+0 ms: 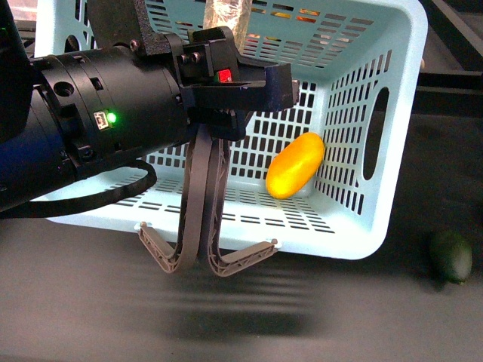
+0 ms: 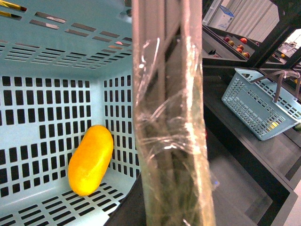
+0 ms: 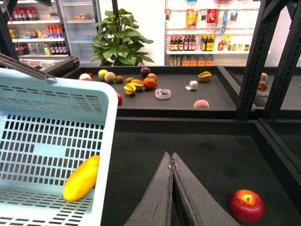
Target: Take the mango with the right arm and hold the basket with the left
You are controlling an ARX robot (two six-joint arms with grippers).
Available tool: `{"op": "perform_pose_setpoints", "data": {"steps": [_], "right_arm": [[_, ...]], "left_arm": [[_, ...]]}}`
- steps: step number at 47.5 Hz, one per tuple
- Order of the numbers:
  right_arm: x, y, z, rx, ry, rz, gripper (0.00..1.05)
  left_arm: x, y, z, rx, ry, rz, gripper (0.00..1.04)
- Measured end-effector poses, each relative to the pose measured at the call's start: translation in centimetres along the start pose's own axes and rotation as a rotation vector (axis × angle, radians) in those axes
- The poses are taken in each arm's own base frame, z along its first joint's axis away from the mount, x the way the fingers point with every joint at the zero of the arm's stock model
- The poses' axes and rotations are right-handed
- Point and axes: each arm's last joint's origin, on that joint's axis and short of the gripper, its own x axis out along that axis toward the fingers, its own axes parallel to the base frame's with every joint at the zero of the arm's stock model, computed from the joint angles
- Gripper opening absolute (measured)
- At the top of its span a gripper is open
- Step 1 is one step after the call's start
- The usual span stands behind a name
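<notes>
The light-blue basket (image 1: 343,113) fills the front view, with the yellow-orange mango (image 1: 296,164) lying inside against its right wall. My left gripper (image 1: 225,23) reaches over it from the left and is shut on the basket. The grey-brown fingers run from the near rim up under the gripper's body. In the left wrist view a film-wrapped finger (image 2: 169,141) hides the grip, with the mango (image 2: 90,160) in a corner of the basket (image 2: 47,94). My right gripper (image 3: 170,155) is shut and empty over the black table, beside the basket's rim (image 3: 109,141), apart from the mango (image 3: 82,179).
A dark green fruit (image 1: 451,256) lies on the black table right of the basket. A red apple (image 3: 247,205) sits near my right gripper. A second blue basket (image 2: 261,106) stands on a shelf. Loose fruit (image 3: 136,84) and black frame posts (image 3: 254,56) lie beyond.
</notes>
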Motion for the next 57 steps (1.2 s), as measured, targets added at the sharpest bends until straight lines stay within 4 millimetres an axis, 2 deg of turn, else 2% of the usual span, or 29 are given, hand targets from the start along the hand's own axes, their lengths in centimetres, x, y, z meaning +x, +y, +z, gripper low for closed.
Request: {"op": "perform_pose_setpoints", "data": {"steps": [4,8,30,33,52,57], "right_arm": [[-0.6,0.0,-0.49,0.0,0.042,0.001,0.02],[-0.93,0.0,-0.29,0.0,0.012,0.001,0.02],[-0.95,0.0,-0.3,-0.001,0.012,0.0,0.02],[-0.95,0.0,-0.3,-0.002,0.012,0.0,0.09],[-0.95,0.0,-0.3,-0.002,0.012,0.0,0.71],[-0.95,0.0,-0.3,-0.002,0.013,0.001,0.94]], "left_arm": [[-0.01,0.0,-0.01,0.0,0.0,0.0,0.09],[-0.01,0.01,-0.01,-0.001,0.0,0.0,0.09],[-0.02,0.0,-0.02,-0.001,0.001,0.0,0.09],[-0.02,0.0,-0.02,-0.001,0.001,0.0,0.09],[-0.02,0.0,-0.02,-0.001,0.001,0.0,0.09],[0.83,0.63,-0.42,0.13,-0.018,0.216,0.09]]}}
